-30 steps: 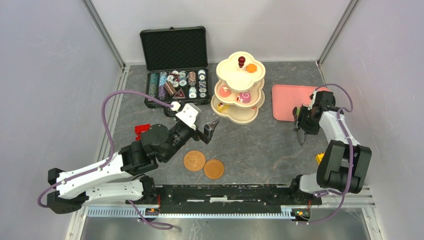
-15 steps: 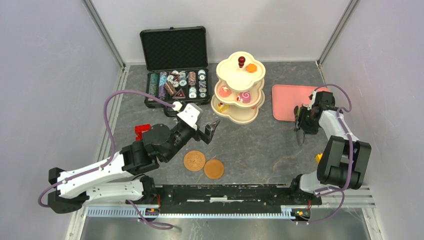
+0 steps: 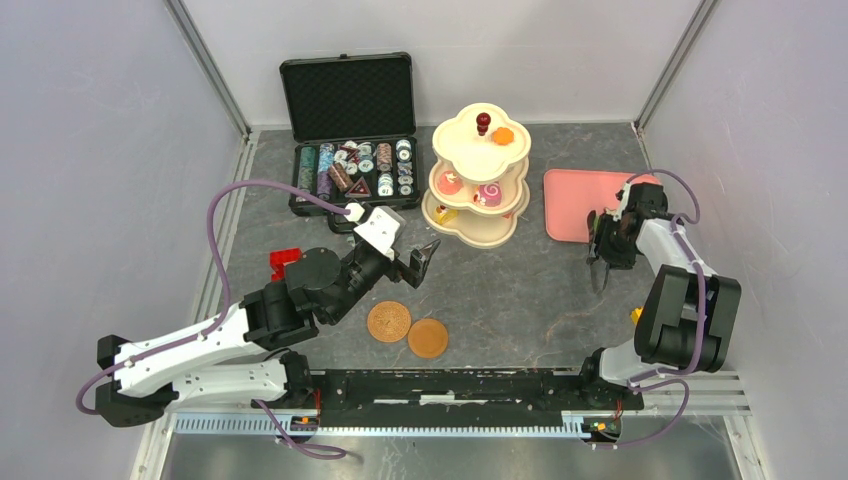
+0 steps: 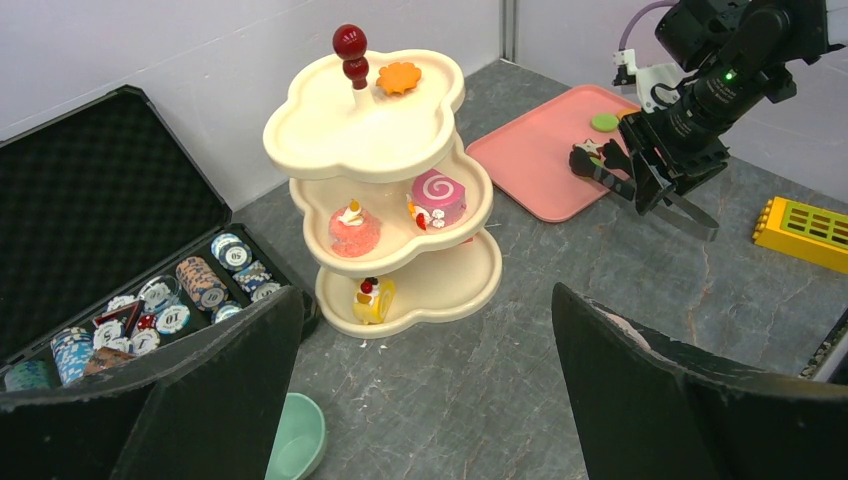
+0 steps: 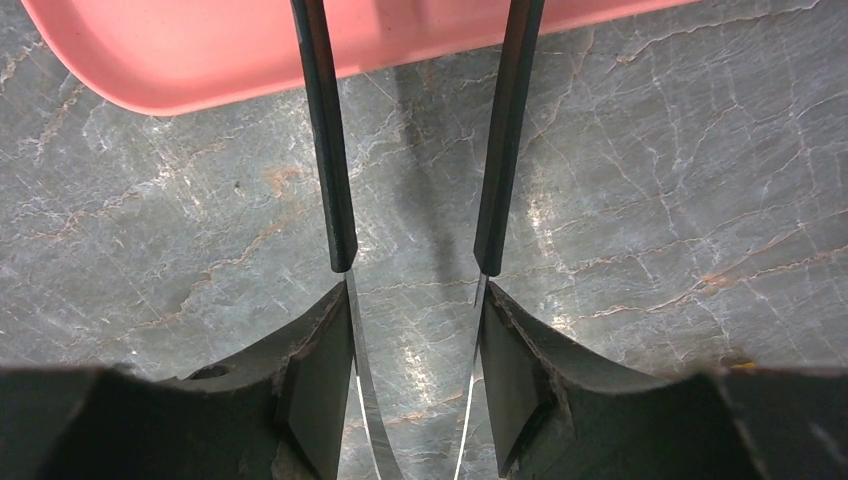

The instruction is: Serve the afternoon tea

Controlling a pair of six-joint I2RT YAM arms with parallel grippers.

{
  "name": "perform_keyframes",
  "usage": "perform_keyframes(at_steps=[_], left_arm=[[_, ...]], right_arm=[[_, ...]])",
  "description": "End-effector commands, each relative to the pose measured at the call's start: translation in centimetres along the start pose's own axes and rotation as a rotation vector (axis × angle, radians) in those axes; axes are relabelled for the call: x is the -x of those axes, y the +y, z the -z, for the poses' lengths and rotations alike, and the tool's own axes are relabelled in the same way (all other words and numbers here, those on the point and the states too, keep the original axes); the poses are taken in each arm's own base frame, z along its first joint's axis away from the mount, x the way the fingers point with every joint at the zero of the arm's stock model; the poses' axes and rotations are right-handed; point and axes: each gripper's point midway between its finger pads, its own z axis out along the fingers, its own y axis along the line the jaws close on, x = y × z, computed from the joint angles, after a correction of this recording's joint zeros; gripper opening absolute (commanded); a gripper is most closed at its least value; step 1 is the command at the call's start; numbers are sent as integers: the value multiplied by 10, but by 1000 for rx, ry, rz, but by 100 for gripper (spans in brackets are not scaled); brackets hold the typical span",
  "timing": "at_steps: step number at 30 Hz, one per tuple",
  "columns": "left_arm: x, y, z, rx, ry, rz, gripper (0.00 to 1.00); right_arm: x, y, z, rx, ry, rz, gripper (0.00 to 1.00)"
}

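Grey stone-patterned bench [image 3: 520, 290] sits between pale walls, and the cream three-tier stand [image 3: 462, 140] is at 12 o'clock from its middle, upright, with its red knob [image 3: 483, 123] on top. An orange pastry [image 3: 502, 136] lies on the top tier, a pink pastry [image 3: 450, 184] and a swirl pastry [image 3: 489, 193] are on the middle tier, and a yellow roll [image 4: 373, 297] is on the bottom one. Two brown saucers [image 3: 388, 321] lie touching at 6 o'clock, near the arm bases. At 2 o'clock lies a pink tray [image 3: 575, 200] with a green disc [image 4: 604, 122] on it. An open black case [image 3: 350, 100] of chips is at 10 o'clock. The left gripper [image 3: 422, 262] hovers between case and saucers with its fingers spread wide and nothing in them; a teal cup [image 4: 297, 450] shows just under one finger. The right gripper [image 5: 415, 310] has its fingers pressed onto the metal blades of tongs [image 5: 325, 150], whose black arms reach over the tray's near edge, apart from each other. A cream-topped piece sits at the tong tips; I cannot tell whether it is gripped.
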Motion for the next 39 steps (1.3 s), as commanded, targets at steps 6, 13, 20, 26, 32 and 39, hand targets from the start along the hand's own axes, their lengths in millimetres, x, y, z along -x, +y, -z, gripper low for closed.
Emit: perform_keyframes(at_steps=[6, 13, 20, 26, 32, 39], left_arm=[[14, -1, 1, -3, -47, 48, 100], [17, 1, 3, -1, -55, 53, 100], [18, 2, 5, 2, -60, 55, 100], [18, 3, 5, 6, -59, 52, 100], [18, 3, 4, 5, -58, 50, 100], [18, 3, 4, 7, -59, 50, 100]], right_arm=[[9, -5, 0, -77, 9, 58, 52], [10, -6, 1, -119, 35, 88, 51], [16, -4, -1, -128, 55, 107, 51], [18, -3, -3, -129, 60, 111, 50], [19, 2, -4, -130, 65, 126, 45], [21, 6, 1, -128, 44, 129, 28]])
